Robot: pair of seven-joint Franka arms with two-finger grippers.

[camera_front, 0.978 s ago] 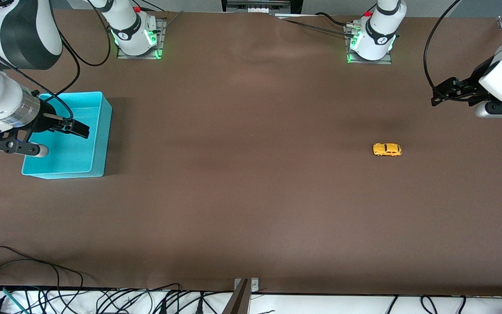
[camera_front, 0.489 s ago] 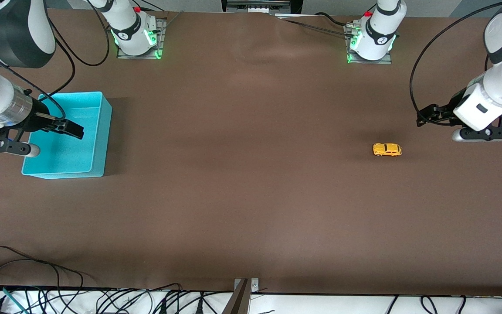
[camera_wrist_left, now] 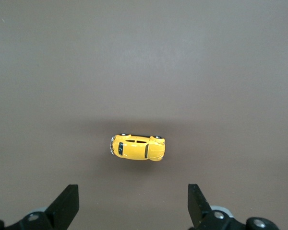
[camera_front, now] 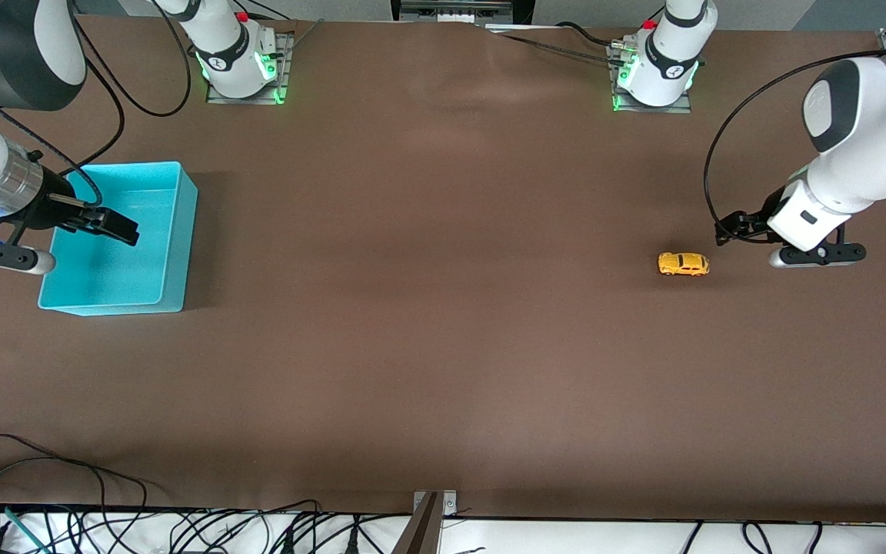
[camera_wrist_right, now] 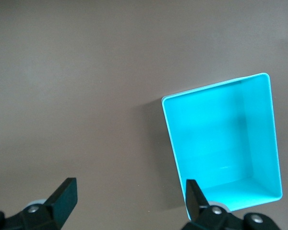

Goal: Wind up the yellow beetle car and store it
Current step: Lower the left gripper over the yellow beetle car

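The yellow beetle car (camera_front: 683,264) sat on the table (camera_front: 443,346) toward the left arm's end, the left gripper (camera_front: 722,229) spread wide above beside it, the right gripper (camera_front: 116,228), jaws apart, apparently over the turquoise bin (camera_front: 174,254).

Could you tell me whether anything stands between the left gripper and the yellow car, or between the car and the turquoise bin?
Nothing visible does. The left gripper, open, hangs over bare table beside the yellow car. Only bare brown table lies between the car and the turquoise bin, over which the open right gripper hangs.
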